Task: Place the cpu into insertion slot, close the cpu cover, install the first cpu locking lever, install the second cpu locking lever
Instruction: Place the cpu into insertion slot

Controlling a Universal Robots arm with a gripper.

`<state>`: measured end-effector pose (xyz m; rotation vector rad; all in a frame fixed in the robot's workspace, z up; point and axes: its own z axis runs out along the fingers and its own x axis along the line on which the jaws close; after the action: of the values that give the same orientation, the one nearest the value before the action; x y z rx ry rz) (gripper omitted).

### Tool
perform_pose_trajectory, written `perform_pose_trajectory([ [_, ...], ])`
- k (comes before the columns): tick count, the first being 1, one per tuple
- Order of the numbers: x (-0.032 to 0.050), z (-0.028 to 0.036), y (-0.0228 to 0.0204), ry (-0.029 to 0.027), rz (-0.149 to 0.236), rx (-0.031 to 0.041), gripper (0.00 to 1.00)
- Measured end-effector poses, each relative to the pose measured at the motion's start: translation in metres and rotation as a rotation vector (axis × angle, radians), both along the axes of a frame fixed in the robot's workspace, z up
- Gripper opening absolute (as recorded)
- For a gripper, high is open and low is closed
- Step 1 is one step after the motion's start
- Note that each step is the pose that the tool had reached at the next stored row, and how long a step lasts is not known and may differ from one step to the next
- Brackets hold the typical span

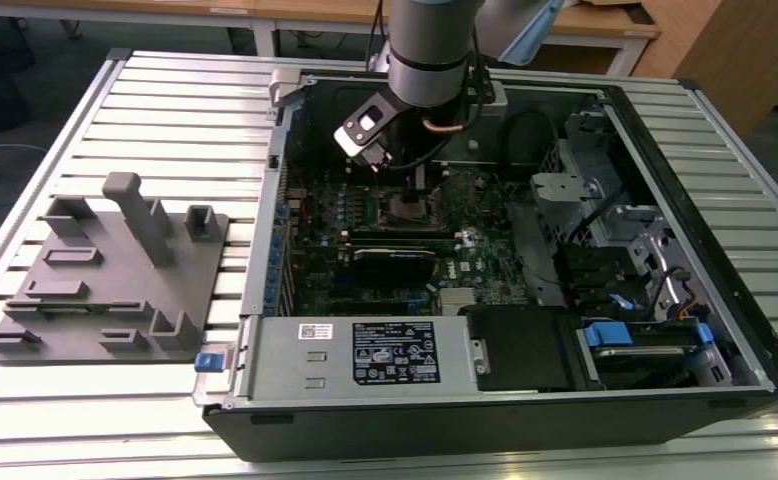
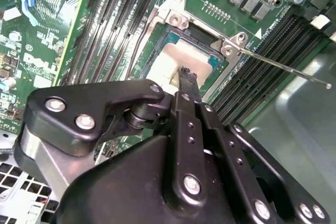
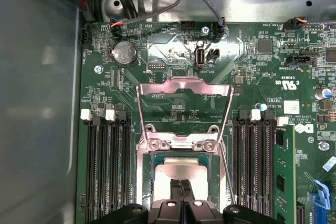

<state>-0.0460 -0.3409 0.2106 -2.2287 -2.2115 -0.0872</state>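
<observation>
entry: cpu (image 3: 181,167) lying in insertion slot (image 2: 177,19), cpu cover (image 3: 184,83) flipped open beyond it, pincer (image 3: 181,183) fingers pressed together, tips over the cpu; i judge the cover needs a slow, square swing down.

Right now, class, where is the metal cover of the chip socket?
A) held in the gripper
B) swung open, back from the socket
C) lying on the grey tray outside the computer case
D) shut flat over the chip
B: in the first wrist view the cover is swung back off the socket, so the chip lies bare under the gripper, whose fingers are shut together.
</observation>
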Motion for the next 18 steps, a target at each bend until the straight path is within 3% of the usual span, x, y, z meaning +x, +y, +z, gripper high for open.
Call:
perform_pose_trajectory([
  [18, -0.0012, -0.0084, 0.0000, -0.0001, 0.000, 0.0001, 0.11],
])
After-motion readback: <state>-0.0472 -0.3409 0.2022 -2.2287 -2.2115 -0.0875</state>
